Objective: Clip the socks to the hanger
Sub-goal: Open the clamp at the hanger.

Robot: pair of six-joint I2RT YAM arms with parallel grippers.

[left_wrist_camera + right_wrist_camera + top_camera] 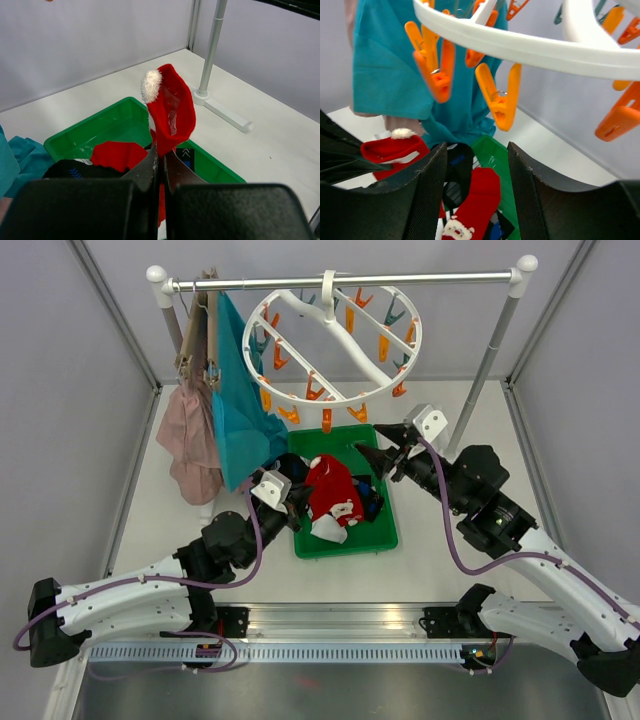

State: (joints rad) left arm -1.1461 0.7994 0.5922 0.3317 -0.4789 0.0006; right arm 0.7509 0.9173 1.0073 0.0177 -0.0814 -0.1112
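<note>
Left gripper (pixel 160 156), clenched on the red sock (pixel 172 112), should raise its cuff to the orange clip (pixel 500 100) at 5 o'clock while the released right gripper (pixel 476 150) squeezes it open.

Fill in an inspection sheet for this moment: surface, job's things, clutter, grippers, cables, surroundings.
Surface: white table carrying the green tray.
Job's things: red sock held up above the tray; more socks lie in it; hanger on the rail, no sock on its clips in view.
Clutter: teal cloth and pink garment hang on the rail.
Grippers: left gripper shut on the red sock; right gripper open, empty, under the clips.
Cables: purple cables run along both arms.
Surroundings: grey walls; nothing else seen.
</note>
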